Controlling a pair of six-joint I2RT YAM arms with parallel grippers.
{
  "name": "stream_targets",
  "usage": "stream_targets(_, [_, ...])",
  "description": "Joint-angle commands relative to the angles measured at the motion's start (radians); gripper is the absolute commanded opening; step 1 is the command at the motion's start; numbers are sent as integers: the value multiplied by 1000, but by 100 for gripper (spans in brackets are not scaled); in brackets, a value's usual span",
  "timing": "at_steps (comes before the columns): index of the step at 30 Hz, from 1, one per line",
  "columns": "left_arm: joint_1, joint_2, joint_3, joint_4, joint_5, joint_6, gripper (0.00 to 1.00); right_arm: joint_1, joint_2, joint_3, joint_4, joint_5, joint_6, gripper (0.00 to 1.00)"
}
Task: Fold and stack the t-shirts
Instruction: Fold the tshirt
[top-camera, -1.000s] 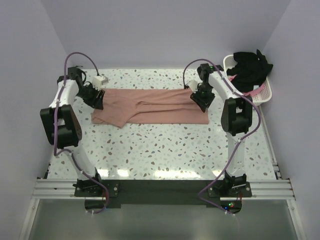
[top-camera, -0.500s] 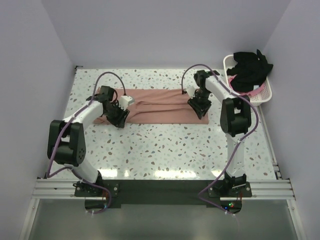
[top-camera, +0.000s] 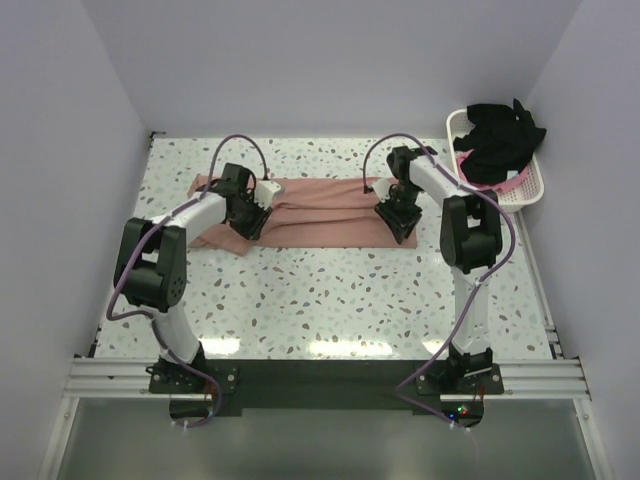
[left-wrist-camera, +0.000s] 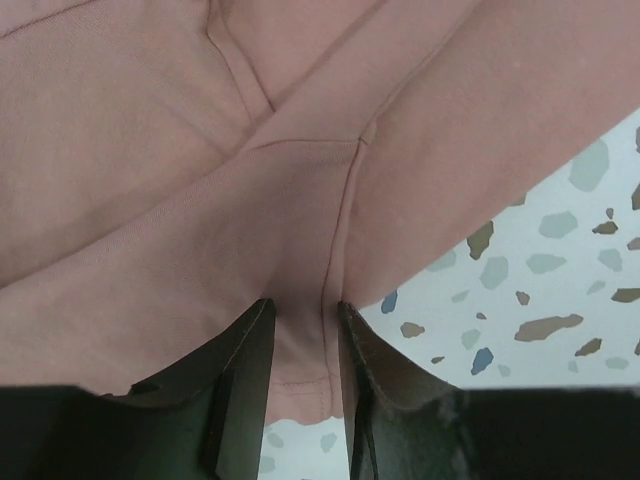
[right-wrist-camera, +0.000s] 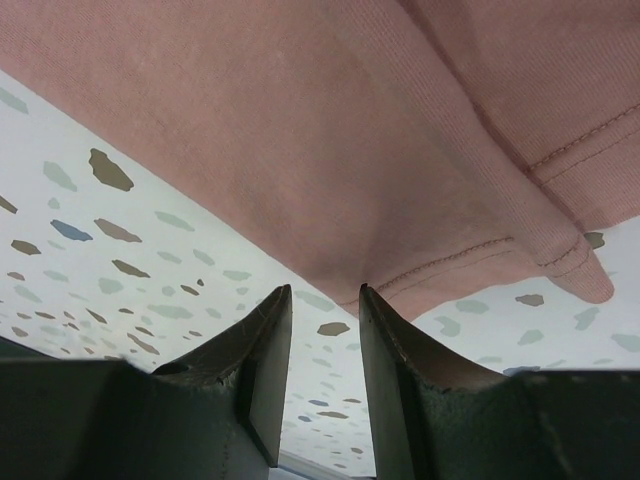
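On the speckled table (top-camera: 330, 300) the dusty salmon-pink t-shirt (top-camera: 320, 210) lies spread in a wide band from left to right. The left gripper (left-wrist-camera: 305, 305) is closing on a fold at its near left edge. The right gripper (right-wrist-camera: 325, 290) is partly open at its near right hem. At the far right, the black t-shirt (top-camera: 498, 135) is heaped in the white basket (top-camera: 536, 192), over the brighter pink t-shirt (top-camera: 512, 184).
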Motion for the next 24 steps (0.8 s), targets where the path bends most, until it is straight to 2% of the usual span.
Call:
stream_targets(1, [-12, 23, 62, 52, -34, -18, 33, -2, -28, -7, 15, -9, 12, 36])
stream_targets(6, [-18, 52, 77, 45, -36, -7, 26, 0, -26, -15, 18, 7, 5, 36])
stream_targets(9, [-18, 60, 81, 37, -26, 1, 15, -2, -21, -14, 19, 8, 3, 36])
stream_targets(11, [-18, 57, 85, 29, -19, 1, 1, 0, -18, -14, 19, 10, 2, 36])
stream_targets(17, [-18, 37, 172, 14, 32, -19, 0, -2, -9, -9, 18, 11, 0, 36])
stream_targets(24, [-18, 144, 327, 6, 27, -39, 0, 0, 0, 2, 12, 11, -6, 36])
